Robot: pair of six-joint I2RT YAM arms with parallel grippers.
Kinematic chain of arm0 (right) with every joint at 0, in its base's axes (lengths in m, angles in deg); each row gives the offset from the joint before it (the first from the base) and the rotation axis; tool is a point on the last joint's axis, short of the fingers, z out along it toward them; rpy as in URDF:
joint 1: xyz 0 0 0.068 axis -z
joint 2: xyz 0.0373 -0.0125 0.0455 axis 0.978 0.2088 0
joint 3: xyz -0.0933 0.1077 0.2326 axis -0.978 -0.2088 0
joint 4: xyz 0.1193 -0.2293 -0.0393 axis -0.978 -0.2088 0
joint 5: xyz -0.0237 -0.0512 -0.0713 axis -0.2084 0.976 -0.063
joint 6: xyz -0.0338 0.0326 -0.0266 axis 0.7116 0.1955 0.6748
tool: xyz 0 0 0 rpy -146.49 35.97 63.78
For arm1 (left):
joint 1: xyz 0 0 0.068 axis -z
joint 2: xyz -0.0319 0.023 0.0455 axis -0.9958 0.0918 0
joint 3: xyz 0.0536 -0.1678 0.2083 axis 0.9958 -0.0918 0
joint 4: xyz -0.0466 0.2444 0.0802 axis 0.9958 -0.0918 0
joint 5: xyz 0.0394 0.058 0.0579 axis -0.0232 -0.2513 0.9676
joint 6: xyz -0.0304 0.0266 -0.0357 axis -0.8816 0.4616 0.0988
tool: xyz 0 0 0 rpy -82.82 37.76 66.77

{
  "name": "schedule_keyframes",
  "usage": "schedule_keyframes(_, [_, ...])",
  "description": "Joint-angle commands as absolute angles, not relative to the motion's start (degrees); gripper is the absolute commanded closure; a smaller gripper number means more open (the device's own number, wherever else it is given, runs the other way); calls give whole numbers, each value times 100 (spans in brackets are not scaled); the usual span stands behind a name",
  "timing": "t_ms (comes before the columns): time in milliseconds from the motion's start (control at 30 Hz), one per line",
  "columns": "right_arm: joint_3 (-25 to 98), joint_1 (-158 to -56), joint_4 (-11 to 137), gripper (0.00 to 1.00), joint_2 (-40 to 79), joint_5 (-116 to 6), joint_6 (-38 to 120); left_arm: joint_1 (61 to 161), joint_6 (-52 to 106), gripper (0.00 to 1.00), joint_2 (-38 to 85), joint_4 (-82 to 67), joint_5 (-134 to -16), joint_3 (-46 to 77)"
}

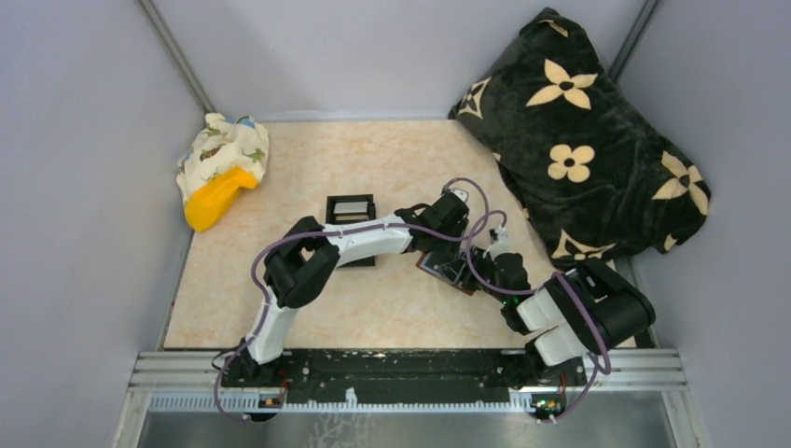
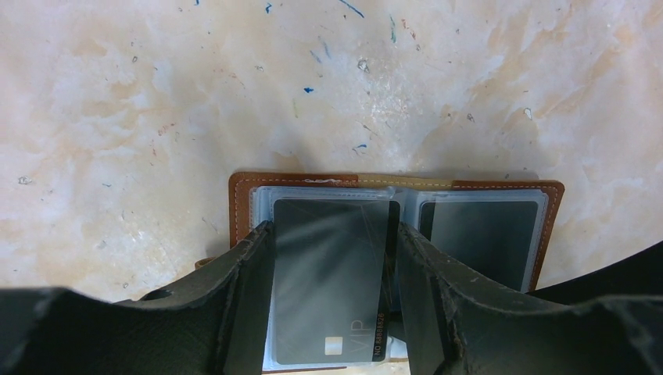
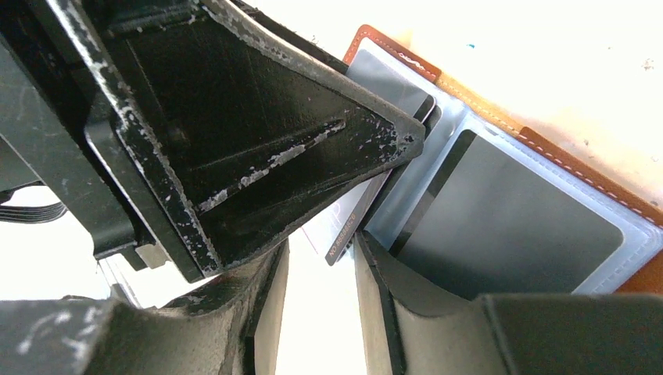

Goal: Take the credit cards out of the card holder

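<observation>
The card holder [image 1: 437,268] lies open on the table, reddish-brown leather [image 2: 238,203] with clear sleeves. A dark credit card [image 2: 328,273] marked VIP sits over its left sleeve, and my left gripper [image 2: 334,228] is shut on the card's two long edges. A second dark card [image 2: 481,242] stays in the right sleeve. In the right wrist view the VIP card's corner [image 3: 344,230] sticks out past the holder [image 3: 594,187], under a left finger [image 3: 258,133]. My right gripper [image 3: 320,246] is open at that corner, bare table between its fingers, one fingertip [image 3: 375,266] against the right sleeve's edge.
A small black tray [image 1: 351,210] stands just left of the grippers, partly under the left arm. A yellow object wrapped in patterned cloth [image 1: 219,173] lies at the far left. A black flowered blanket [image 1: 583,140] fills the back right corner.
</observation>
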State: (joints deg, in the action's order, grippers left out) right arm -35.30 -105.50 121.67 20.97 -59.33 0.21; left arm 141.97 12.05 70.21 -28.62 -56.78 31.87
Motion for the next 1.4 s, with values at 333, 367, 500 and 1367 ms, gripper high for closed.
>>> schedule_keyframes(333, [-3626,-10581,14222,65,2391,-6216,-562,14318,917,100,7526,-3277,-6272,2705])
schedule_keyframes(367, [-3618,-10581,14311,65,2457,-6234,-598,14318,909,100,7529,-3273,-6269,2693])
schedule_keyframes(500, [-3591,-10581,14693,65,2827,-6276,-744,14318,900,100,7488,-3268,-6287,2675])
schedule_keyframes(1367, [-3296,-10606,14445,68,2765,-6152,-558,14318,785,100,7315,-3163,-6415,2495])
